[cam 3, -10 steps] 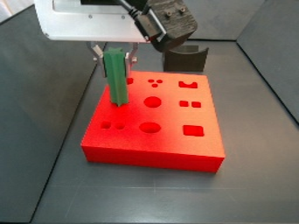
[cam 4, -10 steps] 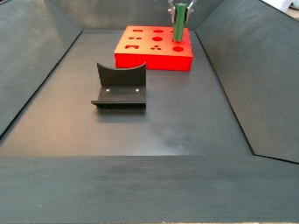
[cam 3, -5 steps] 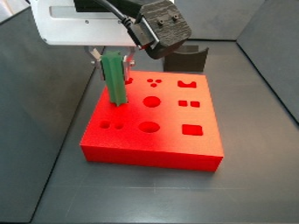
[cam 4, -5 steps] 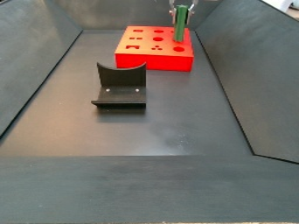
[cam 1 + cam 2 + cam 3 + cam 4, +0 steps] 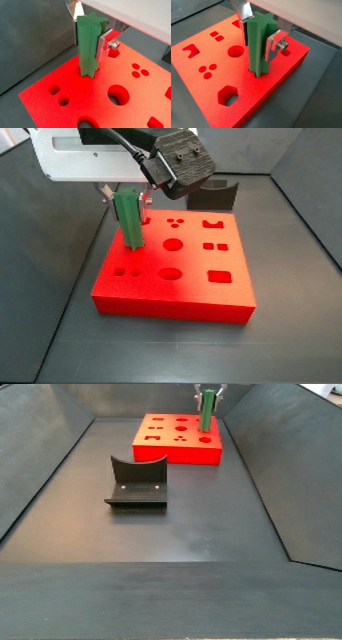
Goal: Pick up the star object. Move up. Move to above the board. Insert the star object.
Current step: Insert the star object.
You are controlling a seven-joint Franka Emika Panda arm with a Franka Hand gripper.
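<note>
The tool (image 5: 90, 37) sits over the middle of one side of the board, its two silver plate fingers (image 5: 272, 44) clamped flat against opposite sides of the star object (image 5: 89, 47), gripping it near the upper end. In both wrist views the green peg stands upright with its lower end meeting the top face of the board (image 5: 87, 100), right where the star-shaped opening should be; the hole itself is covered by the peg, so how deep it has gone I cannot tell. Most of the peg's length shows above the red surface, so if it has entered at all, it looks only just started. In a side view the star object (image 5: 130, 218) appears to lean slightly, but that may be the camera angle; in the wrist views it reads as square to the board. Judged progress: pick-up done, lift done, travel to the board done, insertion begun or about to begin. What remains is pushing the peg down into its hole and letting go. Further out, the board (image 5: 174, 452) lies at the far end of the counter (image 5: 174, 534), and the dark fixture (image 5: 136, 481) stands well apart from it, nearer the middle, uninvolved.
</note>
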